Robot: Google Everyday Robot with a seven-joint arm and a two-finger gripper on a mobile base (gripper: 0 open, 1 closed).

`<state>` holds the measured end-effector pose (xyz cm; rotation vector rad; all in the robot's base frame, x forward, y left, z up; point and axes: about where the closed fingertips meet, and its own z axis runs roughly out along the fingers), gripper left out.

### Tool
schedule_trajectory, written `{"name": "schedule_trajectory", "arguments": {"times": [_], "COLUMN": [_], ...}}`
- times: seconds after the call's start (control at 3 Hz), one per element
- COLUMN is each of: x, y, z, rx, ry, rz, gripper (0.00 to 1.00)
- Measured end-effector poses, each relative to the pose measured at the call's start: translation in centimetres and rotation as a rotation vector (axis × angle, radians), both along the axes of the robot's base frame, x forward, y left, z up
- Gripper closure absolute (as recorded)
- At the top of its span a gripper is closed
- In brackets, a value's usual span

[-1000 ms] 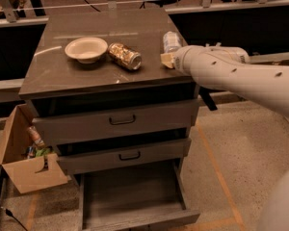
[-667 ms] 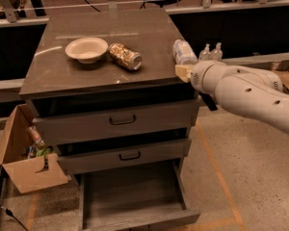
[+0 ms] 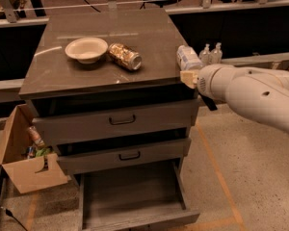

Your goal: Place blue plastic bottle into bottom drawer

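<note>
Clasping one blue bottle, gripper beside cabinet

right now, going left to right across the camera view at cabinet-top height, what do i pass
bowl → gold can → blue plastic bottle → two pump bottles. The gripper sits directly below the bottle at the cabinet's right edge, so it gets no separate slot.

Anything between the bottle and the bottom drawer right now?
The two upper drawers. The tool holds the bottle at the right edge of the cabinet top; the bottom drawer stands open below with a bare floor, and both upper drawers are partly open.
</note>
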<state>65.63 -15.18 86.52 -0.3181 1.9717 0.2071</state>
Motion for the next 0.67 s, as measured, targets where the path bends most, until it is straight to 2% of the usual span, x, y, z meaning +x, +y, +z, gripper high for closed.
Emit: {"name": "schedule_trajectory", "arguments": {"times": [0.33,0.67], "x": [-5.2,-11.5], "y": [-0.2,1.6], "z": [0.3,1.3], "rx": [-0.025,-0.045], "ry": [0.067,0.142], "rz": [0.016,0.079], "gripper": [1.0,1.0]}}
